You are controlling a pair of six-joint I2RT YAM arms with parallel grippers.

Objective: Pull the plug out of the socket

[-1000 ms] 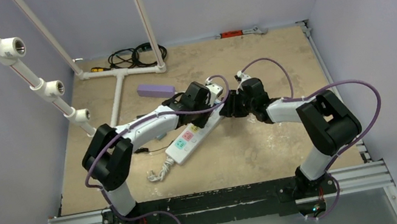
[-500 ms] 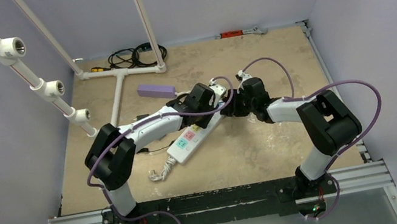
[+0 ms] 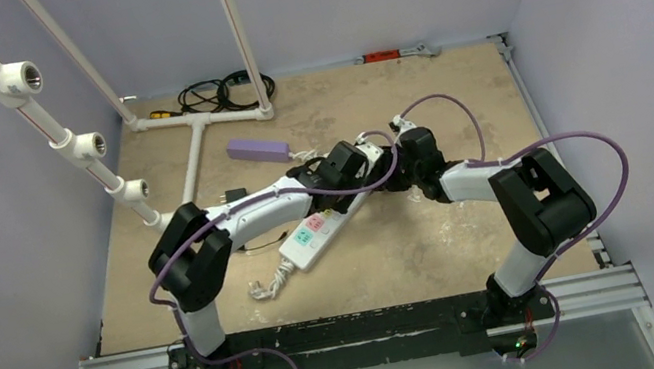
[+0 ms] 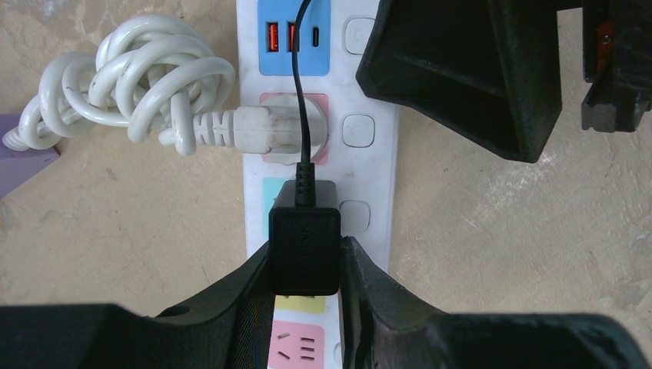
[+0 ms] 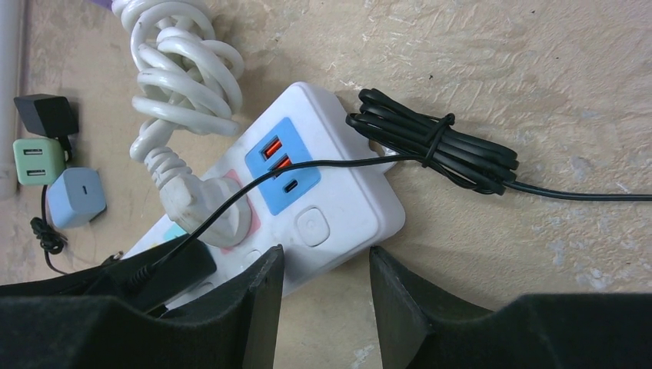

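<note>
- Left fingers (image 4: 250, 296) are clamped hard on the black plug (image 4: 304, 231), one on each side; the left gripper (image 4: 305, 257) has it.
- The plug stands on the socket (image 4: 370, 173), over the pale outlet next to the pink one. Whether its pins are still in, I cannot tell.
- The pink outlet holds a white plug (image 4: 269, 129). Its knotted white cord (image 4: 127, 81) lies on the table (image 3: 398, 263) beside the socket.
- The black plug's thin lead runs over the blue USB panel (image 5: 281, 165) to a tied black bundle (image 5: 434, 142) against the socket's end.
- Right gripper (image 5: 327, 273): jaws part open, one finger over the socket's end and the other over the table just beside it. Contact is unclear.
- Near the socket's side sit a black charger (image 5: 46, 115), a green cube (image 5: 34, 161) and a blue cube (image 5: 77, 196).
- Farther off, a purple box (image 3: 258, 149) lies by the pipe frame (image 3: 195, 152).
- Since a second ago the left arm has slid toward the right one, and the wrists are now almost touching. The socket keeps its diagonal.
</note>
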